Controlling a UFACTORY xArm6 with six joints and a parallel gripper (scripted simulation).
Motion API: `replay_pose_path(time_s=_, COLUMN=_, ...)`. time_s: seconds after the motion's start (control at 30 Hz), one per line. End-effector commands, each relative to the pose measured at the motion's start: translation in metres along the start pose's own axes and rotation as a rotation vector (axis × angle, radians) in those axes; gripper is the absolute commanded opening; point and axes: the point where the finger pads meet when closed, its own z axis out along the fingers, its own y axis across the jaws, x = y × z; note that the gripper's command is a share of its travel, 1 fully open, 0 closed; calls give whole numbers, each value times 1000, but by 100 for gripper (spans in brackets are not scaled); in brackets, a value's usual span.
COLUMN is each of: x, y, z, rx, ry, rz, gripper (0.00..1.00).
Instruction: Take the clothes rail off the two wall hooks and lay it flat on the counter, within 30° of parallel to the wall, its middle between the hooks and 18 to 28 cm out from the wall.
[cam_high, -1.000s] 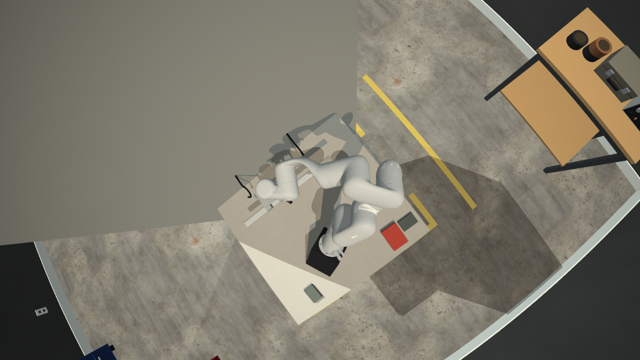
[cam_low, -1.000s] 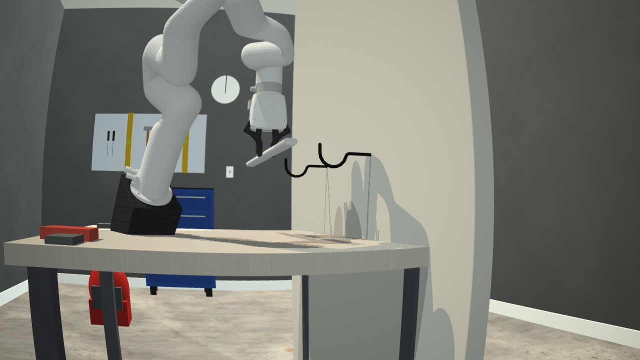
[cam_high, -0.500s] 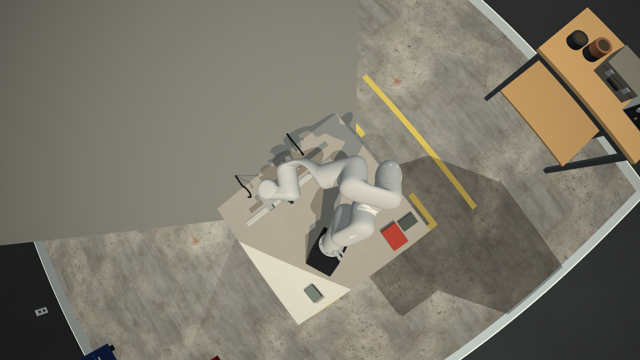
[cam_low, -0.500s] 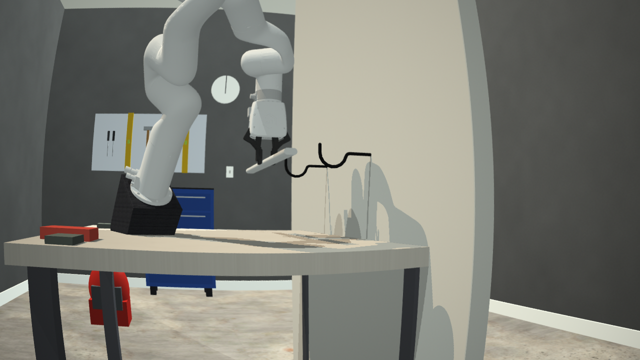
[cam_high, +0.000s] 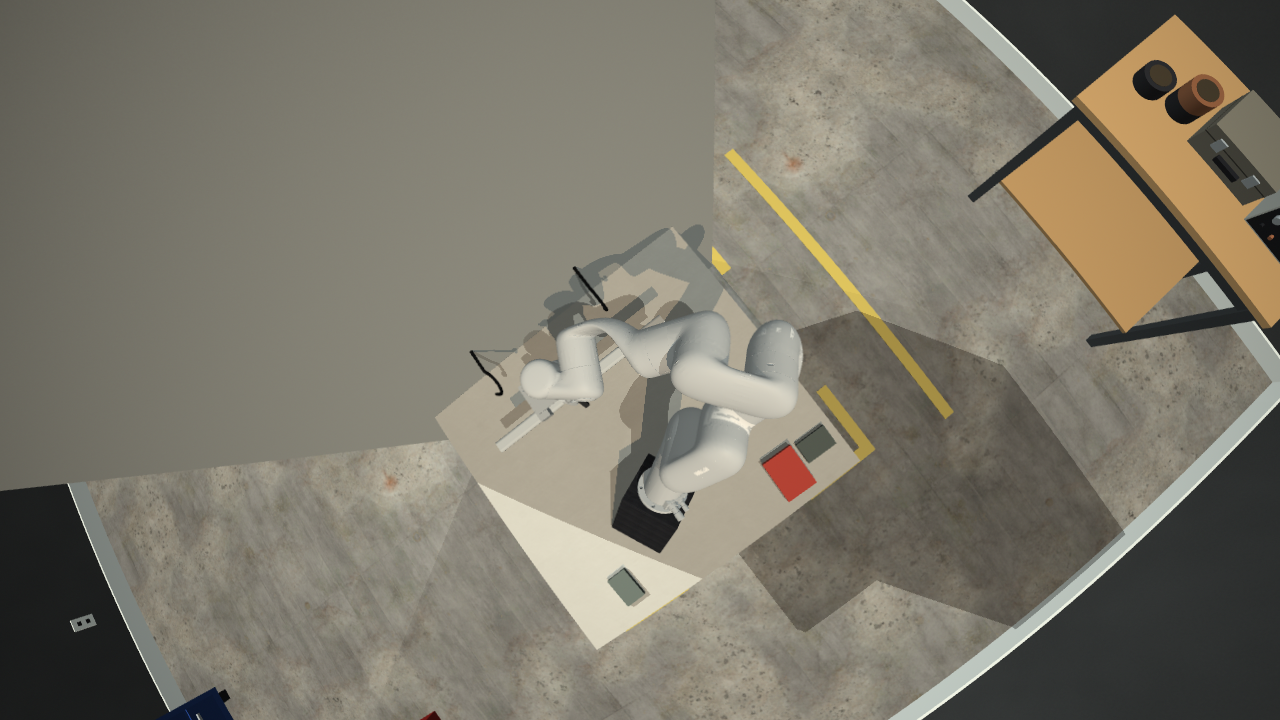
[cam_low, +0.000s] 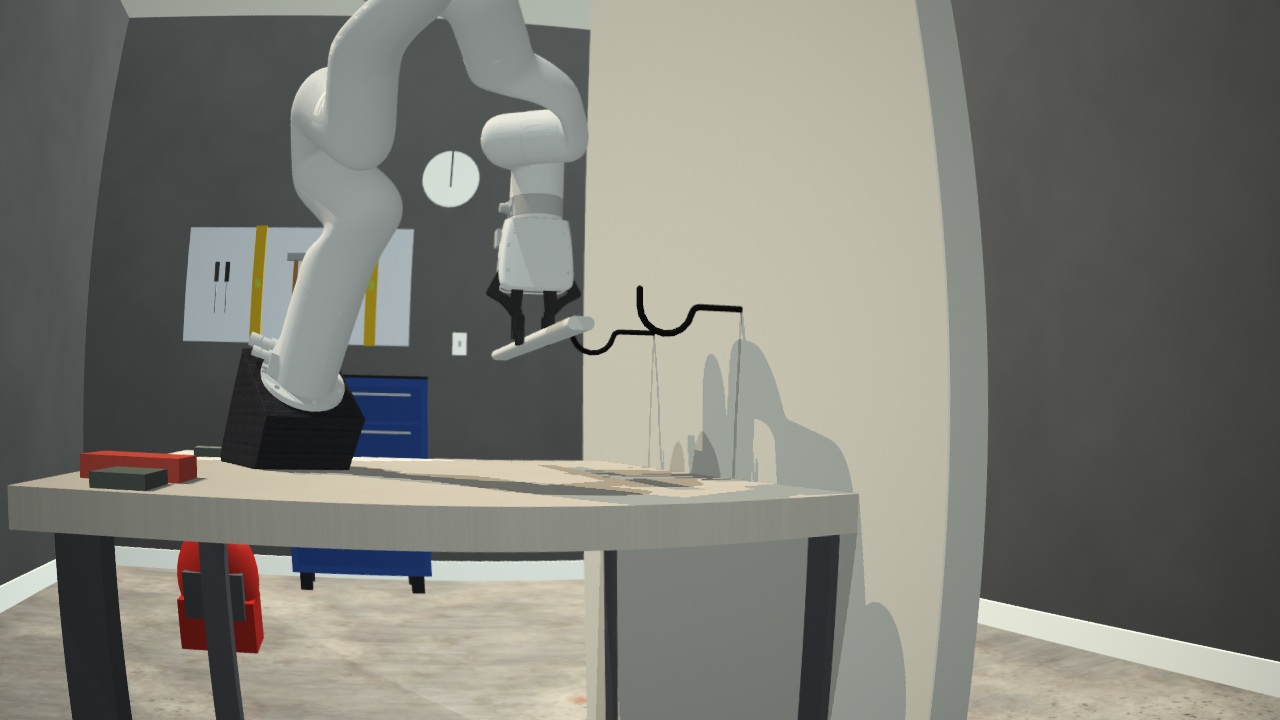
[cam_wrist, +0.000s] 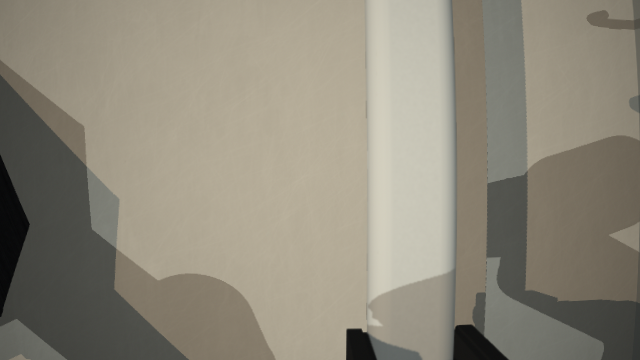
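- Two black wall hooks (cam_low: 666, 319) stick out from the beige wall panel (cam_low: 787, 179) at centre frame in the exterior view; both carry nothing.
- Gripper (cam_low: 533, 324) hangs pointing down just left of the hooks, its fingers clamped on the clothes rail (cam_low: 543, 338).
- Rail is pale, round, held in the air well above the desk (cam_low: 429, 510); in the exterior view it slants, right end higher and near the tip of the nearer hook, apart from it as far as can be told.
- Wrist view: rail (cam_wrist: 410, 150) runs top to bottom right of centre; dark fingertips show at the bottom edge on either side of it. Desk surface lies behind, crossed by shadows.
- Top view: rail (cam_high: 528, 428) shows below and left of the wrist, roughly parallel to the wall edge; part of it is covered by the arm (cam_high: 707, 358).
- Arm's black base (cam_low: 286, 429) stands on the desk, left of centre in the exterior view.
- Red block (cam_low: 138, 463) and a dark grey block (cam_low: 128, 478) lie at the desk's far left end, touching or nearly so; cannot tell which.
- Top view also shows another grey block (cam_high: 626, 585) near the desk's lower corner.
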Motion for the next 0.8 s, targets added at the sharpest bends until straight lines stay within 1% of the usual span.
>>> replay_pose_path(time_s=0.0, x=0, y=1, z=7, rx=-2, ry=2, rz=1, gripper=0)
replay_pose_path(time_s=0.77, x=0, y=1, z=42, rx=-2, ry=2, rz=1, gripper=0)
